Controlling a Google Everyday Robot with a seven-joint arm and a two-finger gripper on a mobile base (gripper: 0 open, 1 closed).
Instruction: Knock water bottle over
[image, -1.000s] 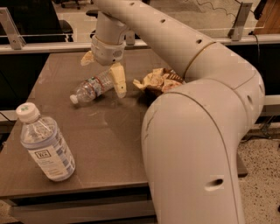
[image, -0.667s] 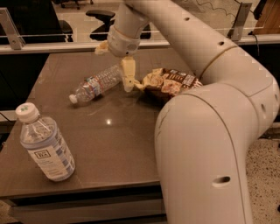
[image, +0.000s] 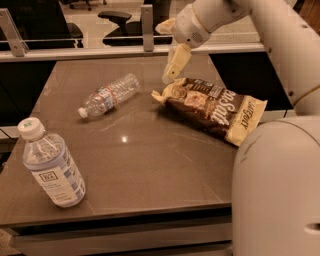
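Observation:
The water bottle (image: 109, 95), slim and clear with a white cap and a narrow red-blue-white label band, lies on its side on the brown table (image: 150, 165), left of the middle, cap toward the front left. My gripper (image: 165, 52) hangs above the table's far edge, to the right of the bottle and apart from it, just above the left end of a snack bag. Its cream fingers (image: 175, 62) stand spread apart and hold nothing.
A brown snack bag (image: 210, 107) lies right of the bottle. A wider bottle with a white-and-blue label (image: 50, 162) stands at the front left corner. My arm and body (image: 277, 190) fill the right side. A rail (image: 75, 52) and office chairs lie beyond the table.
The gripper has drawn away from the lying bottle, moving right and up to above the snack bag's end. The bottle stays on its side.

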